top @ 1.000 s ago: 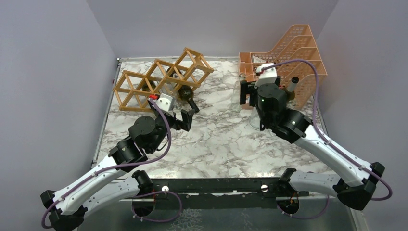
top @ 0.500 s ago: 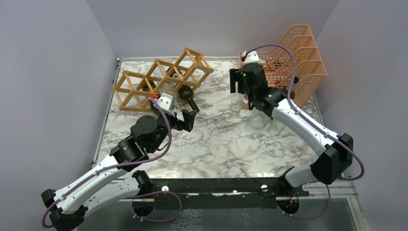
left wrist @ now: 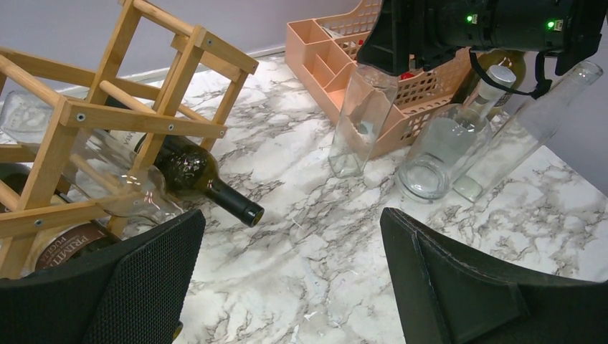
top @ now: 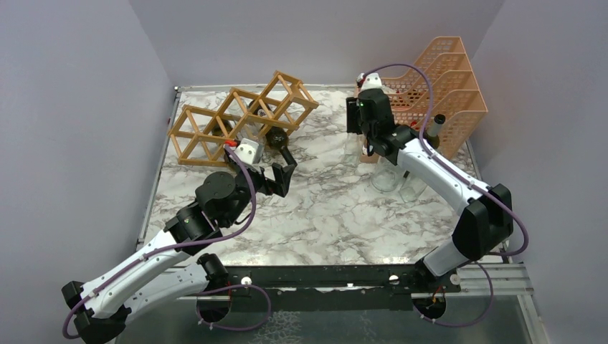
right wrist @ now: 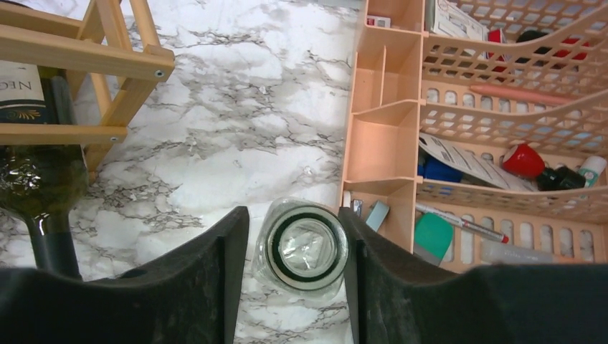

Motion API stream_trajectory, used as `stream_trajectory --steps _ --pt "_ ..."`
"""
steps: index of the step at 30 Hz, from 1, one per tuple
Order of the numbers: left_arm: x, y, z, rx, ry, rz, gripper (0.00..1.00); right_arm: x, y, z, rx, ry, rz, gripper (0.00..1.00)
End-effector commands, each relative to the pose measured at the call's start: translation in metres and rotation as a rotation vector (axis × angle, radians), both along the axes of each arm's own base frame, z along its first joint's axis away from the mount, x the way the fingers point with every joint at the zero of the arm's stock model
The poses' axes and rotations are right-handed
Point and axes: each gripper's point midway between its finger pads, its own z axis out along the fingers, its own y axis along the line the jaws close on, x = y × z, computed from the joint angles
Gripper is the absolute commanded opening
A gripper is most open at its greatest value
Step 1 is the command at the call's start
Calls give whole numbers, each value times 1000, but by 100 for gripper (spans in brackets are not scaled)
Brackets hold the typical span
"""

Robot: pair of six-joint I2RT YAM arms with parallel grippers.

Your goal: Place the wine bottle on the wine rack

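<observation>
A clear glass wine bottle (right wrist: pixel 305 251) stands upright on the marble beside the orange organiser, also seen as the clear bottle (left wrist: pixel 357 122). My right gripper (right wrist: pixel 294 247) hangs straight over it with the jaws around its mouth. The right finger (right wrist: pixel 358 258) lies against the rim, and a sliver of gap shows at the left finger (right wrist: pixel 229 265). The wooden wine rack (top: pixel 236 118) stands at the back left, holding a dark green bottle (left wrist: pixel 193 172) and a clear one (left wrist: pixel 107 193). My left gripper (top: pixel 285 172) hovers wide open and empty in front of the rack.
The peach-orange mesh organiser (top: pixel 430 86) with pens and small items fills the back right corner. Two more clear bottles (left wrist: pixel 441 154) (left wrist: pixel 520 129) rest on the marble right of the upright one. The dark bottle's neck (left wrist: pixel 233 204) sticks out of the rack toward the table's middle.
My right arm has swung back and left from over the other bottles to above the upright bottle, and its jaws have narrowed around the mouth. The left arm has not moved.
</observation>
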Motion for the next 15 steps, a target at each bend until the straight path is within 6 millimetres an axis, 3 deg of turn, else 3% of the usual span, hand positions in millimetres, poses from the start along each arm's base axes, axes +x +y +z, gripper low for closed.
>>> stream_trajectory --steps 1,8,15 --pt "-1 -2 -2 -12 6 -11 99 12 12 16 4 -54 52 46" --pt "0 -8 -4 1 7 -29 99 -1 5 27 -11 -48 66 15" --pt "-2 -42 -11 36 -24 -178 99 -41 10 50 69 -33 188 6"
